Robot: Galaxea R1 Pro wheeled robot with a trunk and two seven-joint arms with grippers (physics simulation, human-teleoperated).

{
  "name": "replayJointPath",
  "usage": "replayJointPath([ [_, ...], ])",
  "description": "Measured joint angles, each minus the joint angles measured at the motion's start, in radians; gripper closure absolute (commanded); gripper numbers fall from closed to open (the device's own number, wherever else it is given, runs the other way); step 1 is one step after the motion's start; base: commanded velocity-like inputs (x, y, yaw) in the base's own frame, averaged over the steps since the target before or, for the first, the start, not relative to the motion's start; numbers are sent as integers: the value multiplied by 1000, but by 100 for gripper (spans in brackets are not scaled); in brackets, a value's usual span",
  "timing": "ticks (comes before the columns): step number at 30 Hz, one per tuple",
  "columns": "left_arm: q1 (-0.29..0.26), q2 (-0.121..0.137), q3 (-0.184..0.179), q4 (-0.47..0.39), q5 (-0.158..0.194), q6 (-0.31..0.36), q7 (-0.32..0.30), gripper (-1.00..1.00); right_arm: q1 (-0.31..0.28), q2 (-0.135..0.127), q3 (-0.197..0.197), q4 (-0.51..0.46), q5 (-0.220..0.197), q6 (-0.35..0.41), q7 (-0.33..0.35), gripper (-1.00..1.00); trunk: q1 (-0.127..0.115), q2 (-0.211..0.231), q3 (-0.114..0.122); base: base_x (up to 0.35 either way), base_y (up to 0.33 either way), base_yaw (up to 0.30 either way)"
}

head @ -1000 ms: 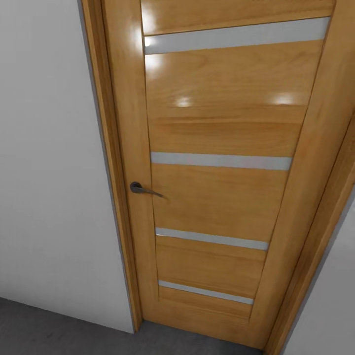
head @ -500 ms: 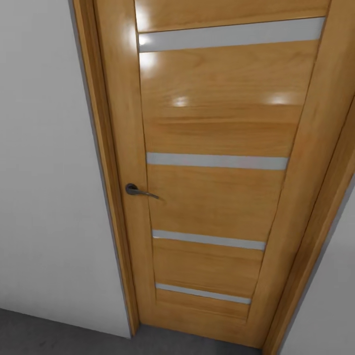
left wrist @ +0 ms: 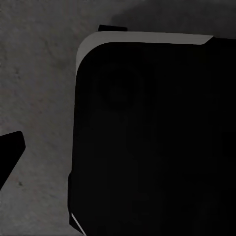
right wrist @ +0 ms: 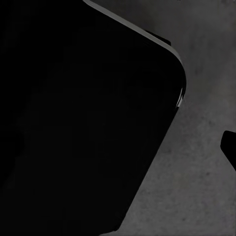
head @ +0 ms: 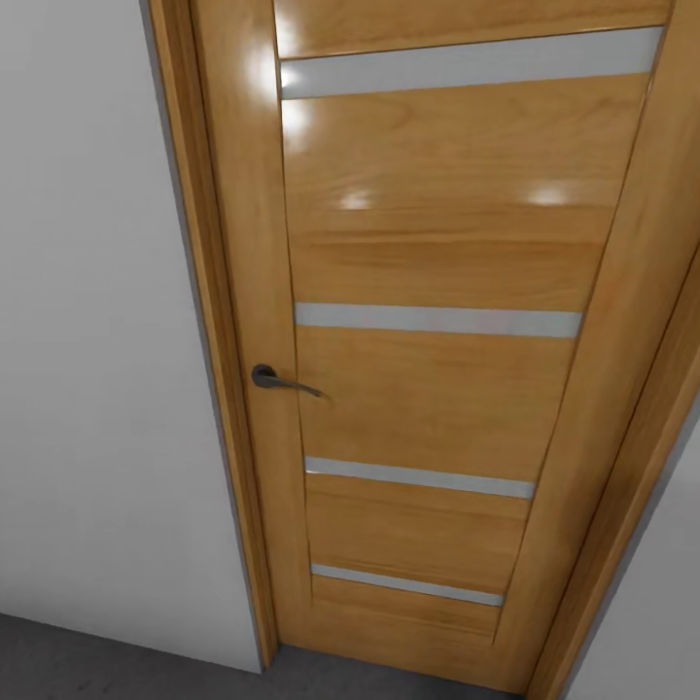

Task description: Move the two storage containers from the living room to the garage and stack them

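The two storage containers are out of view. A shut wooden door (head: 437,389) with pale horizontal strips and a dark lever handle (head: 277,381) stands close in front of me in the head view. A strip of dark grey concrete floor (head: 97,666) runs along its foot. In the left wrist view a dark fingertip (left wrist: 10,152) hangs over the same rough floor (left wrist: 39,73). In the right wrist view another dark fingertip (right wrist: 230,147) shows at the picture's edge above the floor (right wrist: 206,196). Neither view lets me tell how the jaws stand.
White walls flank the door on the left (head: 87,389) and on the right (head: 661,603). My own black base (left wrist: 157,147) takes up much of the left wrist view, and the same base (right wrist: 83,113) much of the right wrist view.
The whole head picture has shifted slightly left and then back right, so the camera has moved. The door stays shut and its handle has not turned.
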State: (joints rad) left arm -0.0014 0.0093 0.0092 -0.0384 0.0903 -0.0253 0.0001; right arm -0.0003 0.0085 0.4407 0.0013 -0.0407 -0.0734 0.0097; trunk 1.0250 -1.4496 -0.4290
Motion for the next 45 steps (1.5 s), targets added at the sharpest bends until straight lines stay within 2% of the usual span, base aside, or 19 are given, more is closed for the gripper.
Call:
replayJointPath([
  [8, 0, 1, 0, 0, 0, 0, 1, -100, 0, 1, 0, 0, 0, 0, 0, -100, 0, 0, 0, 12, 0, 0],
  [18, 0, 0, 0, 0, 0, -4, 0, -100, 0, 0, 0, 0, 0, 0, 0, -100, 0, 0, 0, 184, 0, 0],
  [25, 0, 0, 0, 0, 0, -27, 1, -100, 0, 0, 0, 0, 0, 0, 0, -100, 0, 0, 0, 11, 0, 0],
  [45, 0, 0, 0, 0, 0, -29, 1, -100, 0, 1, 0, 0, 0, 0, 0, -100, 0, 0, 0, 0, 0, -25],
])
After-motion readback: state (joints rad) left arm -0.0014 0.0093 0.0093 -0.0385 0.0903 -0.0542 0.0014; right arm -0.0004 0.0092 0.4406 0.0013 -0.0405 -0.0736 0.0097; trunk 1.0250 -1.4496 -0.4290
